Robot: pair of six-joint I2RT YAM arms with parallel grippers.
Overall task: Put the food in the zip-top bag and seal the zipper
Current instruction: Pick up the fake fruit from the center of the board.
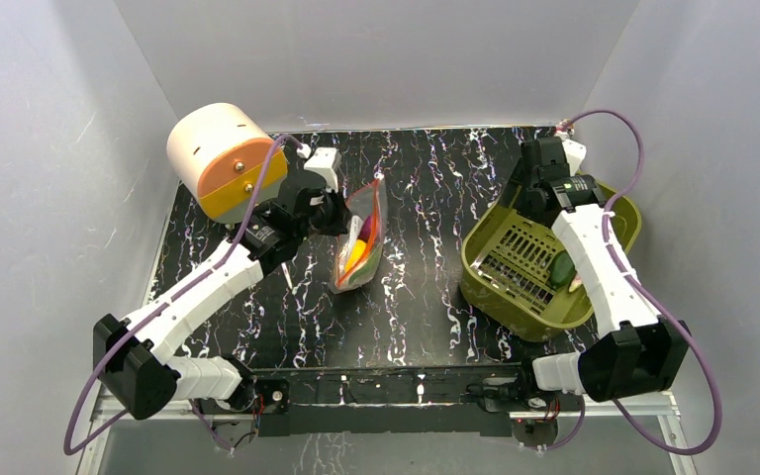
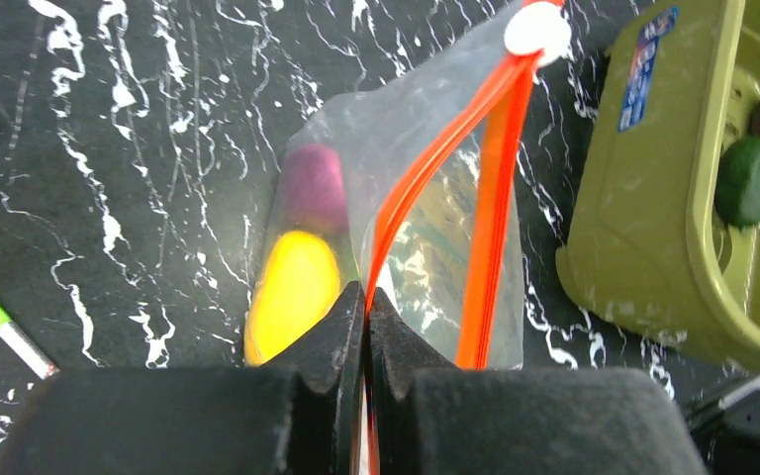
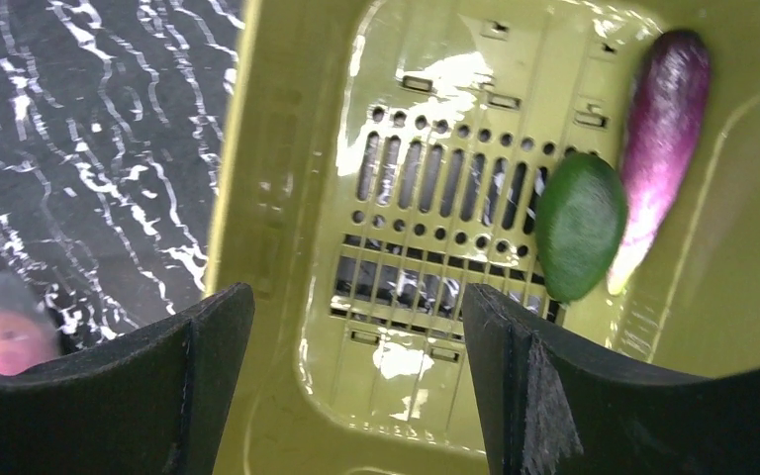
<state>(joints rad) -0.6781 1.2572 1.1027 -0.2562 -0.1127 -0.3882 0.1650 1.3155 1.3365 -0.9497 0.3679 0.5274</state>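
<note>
The clear zip-top bag (image 1: 361, 249) stands on edge mid-table, mouth open. My left gripper (image 1: 341, 214) is shut on one side of its orange-red zipper (image 2: 495, 198), with a white slider (image 2: 537, 30) at the far end. In the bag (image 2: 435, 228) lie the yellow lemon (image 2: 292, 292) and the pink-purple piece (image 2: 314, 188). My right gripper (image 3: 356, 292) is open and empty above the olive basket (image 3: 277, 148). The green piece (image 3: 581, 226) and the purple eggplant (image 3: 663, 129) lie in the basket. The beige lump is not in view.
The basket (image 1: 475, 259) sits at the right of the black marbled table, close to the right wall. A cream and orange round container (image 1: 223, 158) stands at the back left. A green and white pen (image 2: 0, 327) lies left of the bag.
</note>
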